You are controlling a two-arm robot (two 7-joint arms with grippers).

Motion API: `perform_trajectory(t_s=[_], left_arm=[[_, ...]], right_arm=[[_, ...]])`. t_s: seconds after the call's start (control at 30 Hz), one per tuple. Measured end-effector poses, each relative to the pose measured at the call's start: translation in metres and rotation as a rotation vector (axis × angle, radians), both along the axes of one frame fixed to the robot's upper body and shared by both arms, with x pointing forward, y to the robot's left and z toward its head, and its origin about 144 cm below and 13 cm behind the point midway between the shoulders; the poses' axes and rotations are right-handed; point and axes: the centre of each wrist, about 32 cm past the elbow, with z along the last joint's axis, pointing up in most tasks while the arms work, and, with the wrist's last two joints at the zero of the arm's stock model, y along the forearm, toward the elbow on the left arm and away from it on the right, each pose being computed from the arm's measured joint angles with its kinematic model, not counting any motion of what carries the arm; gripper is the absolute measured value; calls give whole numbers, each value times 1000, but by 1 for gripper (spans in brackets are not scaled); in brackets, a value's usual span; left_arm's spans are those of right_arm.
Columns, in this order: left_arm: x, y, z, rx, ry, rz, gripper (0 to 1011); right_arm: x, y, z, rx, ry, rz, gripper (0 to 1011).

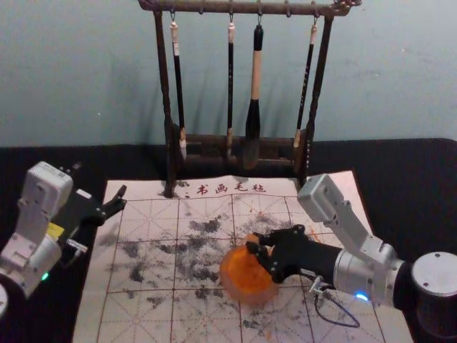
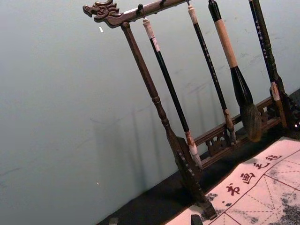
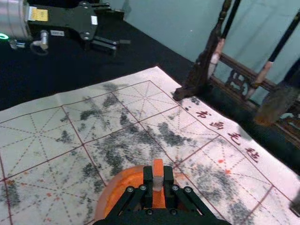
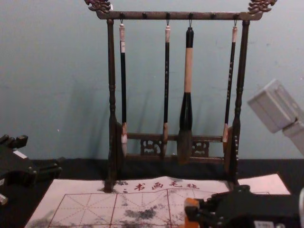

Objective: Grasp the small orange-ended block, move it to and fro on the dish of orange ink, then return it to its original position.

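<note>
My right gripper (image 1: pixel 257 246) reaches in from the right and is shut on the small block (image 1: pixel 252 238), over the far edge of the orange ink dish (image 1: pixel 243 279). In the right wrist view the right gripper (image 3: pixel 158 180) pinches the block (image 3: pixel 158 174), its orange end up and a pale part below; the dish (image 3: pixel 115 192) lies beneath. Whether the block's lower end touches the ink, I cannot tell. The block (image 4: pixel 192 211) also shows in the chest view. Over the mat's left edge, my left gripper (image 1: pixel 124 198) stays parked, open and holding nothing; its tips (image 2: pixel 154 220) are apart.
A dark wooden rack (image 1: pixel 168 100) with several hanging brushes stands at the back of the ink-stained felt mat (image 1: pixel 143 250). The large brush (image 4: pixel 186 109) hangs right of the rack's middle. Black table surface (image 1: pixel 400 186) lies around the mat.
</note>
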Motion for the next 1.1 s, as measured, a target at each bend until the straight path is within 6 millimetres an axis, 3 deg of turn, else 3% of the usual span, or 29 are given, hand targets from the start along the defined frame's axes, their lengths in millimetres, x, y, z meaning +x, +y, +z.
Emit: perform_trajectory(t_s=[0.57,1.1], left_arm=[[0,0,0,0,0,0,1001],[0,0,0,0,0,0,1001]], right_arm=[[-14,-18,6,-13,14,-9,81],[-27,-15,4,-16,45,54,81]])
